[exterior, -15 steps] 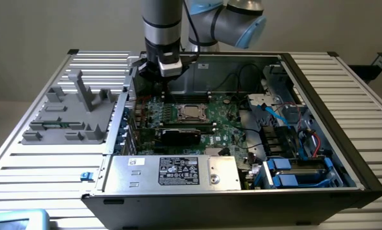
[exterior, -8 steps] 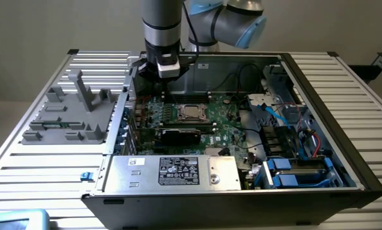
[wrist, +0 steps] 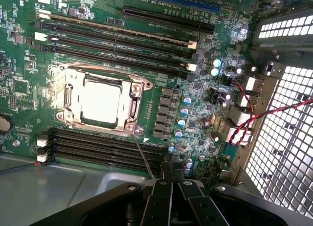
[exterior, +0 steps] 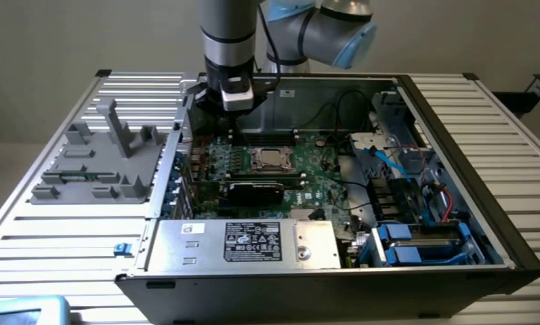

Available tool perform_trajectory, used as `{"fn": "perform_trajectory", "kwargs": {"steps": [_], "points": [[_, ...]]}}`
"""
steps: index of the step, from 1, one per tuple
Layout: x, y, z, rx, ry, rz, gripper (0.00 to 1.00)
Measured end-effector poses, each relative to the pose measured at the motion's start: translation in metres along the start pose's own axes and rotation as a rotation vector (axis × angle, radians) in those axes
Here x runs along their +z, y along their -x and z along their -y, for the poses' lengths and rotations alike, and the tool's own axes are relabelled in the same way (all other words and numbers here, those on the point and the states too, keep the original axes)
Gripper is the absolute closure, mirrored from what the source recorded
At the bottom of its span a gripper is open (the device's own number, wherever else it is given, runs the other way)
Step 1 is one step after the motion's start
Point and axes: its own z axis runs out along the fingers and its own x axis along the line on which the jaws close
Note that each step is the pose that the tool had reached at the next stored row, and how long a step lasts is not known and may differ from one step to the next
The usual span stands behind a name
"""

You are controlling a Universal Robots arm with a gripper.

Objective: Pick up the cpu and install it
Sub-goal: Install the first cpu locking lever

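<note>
The cpu (wrist: 100,101), a shiny silver square, lies flat in the motherboard socket, and the socket's metal frame (wrist: 133,88) surrounds it. In the exterior view the cpu (exterior: 270,159) sits mid-board inside the open computer case. My gripper (wrist: 171,183) hangs above the board, off to one side of the socket, beyond a bank of black memory slots (wrist: 98,145). Its fingers (wrist: 160,196) are pressed together with nothing visible between them. A thin metal lever (wrist: 143,157) runs from the socket's corner toward the fingertips. In the exterior view my gripper (exterior: 236,115) reaches down near the case's back wall.
A black graphics card (exterior: 256,189) lies just in front of the socket. The power supply box (exterior: 242,244) fills the case's near side, and drive bays with blue tabs (exterior: 414,237) and cables sit at the exterior view's right. A grey plastic shroud (exterior: 98,162) rests on the slatted table.
</note>
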Motion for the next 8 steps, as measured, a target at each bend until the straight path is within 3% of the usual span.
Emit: {"fn": "perform_trajectory", "kwargs": {"steps": [8], "points": [[0.0066, 0.0003, 0.0028, 0.0, -0.0012, -0.0003, 0.89]]}}
